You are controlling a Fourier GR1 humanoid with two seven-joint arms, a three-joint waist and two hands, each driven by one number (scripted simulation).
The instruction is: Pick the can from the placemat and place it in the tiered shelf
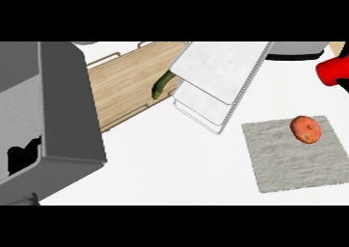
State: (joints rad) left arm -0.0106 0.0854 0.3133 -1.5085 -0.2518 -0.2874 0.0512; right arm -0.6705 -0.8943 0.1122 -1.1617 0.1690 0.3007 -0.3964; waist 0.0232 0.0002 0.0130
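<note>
My left hand [20, 157] shows only as a dark sliver at 9 o'clock; I cannot tell its fingers' state. The can [306, 129], looking cylindrical and red, is held in my right gripper, well off toward 2 o'clock from the left hand. The shelf [220, 82] is at the can's 9.

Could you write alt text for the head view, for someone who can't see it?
A white counter seen from above: an orange-red rounded object lies on a grey placemat at right, beside a white tiered shelf and a wooden tray holding something green. A large grey box-like object fills the left side, a dark robot hand partly visible.
</note>
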